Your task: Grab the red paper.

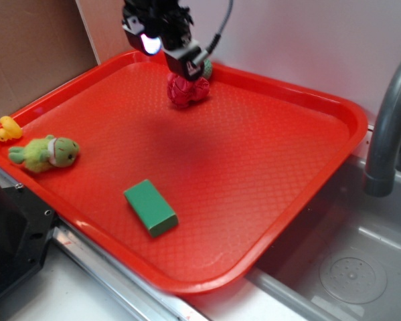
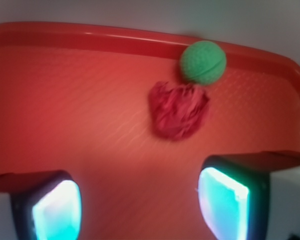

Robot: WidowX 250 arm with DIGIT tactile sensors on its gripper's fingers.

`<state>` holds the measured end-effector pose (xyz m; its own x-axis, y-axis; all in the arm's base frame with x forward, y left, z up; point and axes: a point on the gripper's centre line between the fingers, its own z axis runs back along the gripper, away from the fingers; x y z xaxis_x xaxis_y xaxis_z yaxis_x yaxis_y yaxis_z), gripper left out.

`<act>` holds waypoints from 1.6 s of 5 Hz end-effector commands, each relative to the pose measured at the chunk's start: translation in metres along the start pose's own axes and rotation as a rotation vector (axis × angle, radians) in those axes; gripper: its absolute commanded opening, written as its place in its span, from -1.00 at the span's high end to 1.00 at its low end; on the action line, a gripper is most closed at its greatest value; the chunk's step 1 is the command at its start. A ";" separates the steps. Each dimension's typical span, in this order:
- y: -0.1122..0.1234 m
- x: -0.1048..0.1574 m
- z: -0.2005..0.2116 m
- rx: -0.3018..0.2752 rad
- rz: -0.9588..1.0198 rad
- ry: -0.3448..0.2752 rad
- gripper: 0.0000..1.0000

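Observation:
The red paper (image 1: 187, 91) (image 2: 179, 111), a dark crimson crumpled wad, lies on the red tray (image 1: 334, 107) (image 2: 89, 32) near its far rim. A green ball (image 1: 207, 69) (image 2: 203, 61) sits just behind the paper, touching it or nearly so. My gripper (image 1: 183, 67) (image 2: 139, 205) hangs over the paper in the exterior view and partly hides the ball. In the wrist view the paper lies ahead of the fingers (image 2: 224, 202), a little right of centre. The jaws stand wide open, with only bare tray between them.
On the tray lie a green block (image 1: 150, 207), a green plush toy (image 1: 46, 152) and a small yellow toy (image 1: 9, 129) at the left rim. A grey faucet (image 1: 387, 134) and sink (image 1: 351, 274) are on the right. A wall rises behind the tray.

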<state>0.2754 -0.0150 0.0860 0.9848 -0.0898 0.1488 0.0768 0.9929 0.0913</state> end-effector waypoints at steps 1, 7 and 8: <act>0.017 0.025 -0.032 0.092 0.032 -0.021 -1.00; 0.047 0.022 -0.020 0.028 0.107 0.030 1.00; 0.046 -0.003 0.034 0.001 0.174 0.010 1.00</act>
<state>0.2692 0.0204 0.1135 0.9915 0.0701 0.1093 -0.0775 0.9949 0.0647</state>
